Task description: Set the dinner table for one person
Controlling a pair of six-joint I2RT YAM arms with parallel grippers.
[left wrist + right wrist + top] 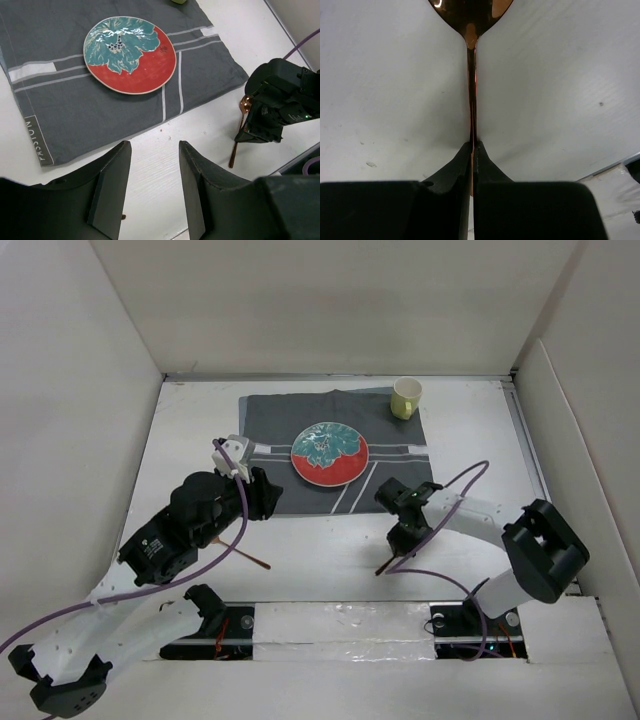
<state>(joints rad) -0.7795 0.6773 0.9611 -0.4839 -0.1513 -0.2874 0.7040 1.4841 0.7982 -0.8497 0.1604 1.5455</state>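
The white dinner table (320,560) carries a dark grey striped placemat (290,430) with a red and teal plate (329,454) on it. A copper spoon (471,75) lies on the table just in front of the mat, near its right corner. My right gripper (473,145) is shut on its thin handle, with the bowl pointing away. From above, that gripper (400,538) hides most of the spoon (384,567). My left gripper (154,147) hovers open over bare table in front of the mat, with nothing between its fingers.
A pale yellow-green cup (405,398) stands at the mat's far right corner. Another copper utensil (248,556) lies on the table beside the left arm. White panels wall in the table on three sides.
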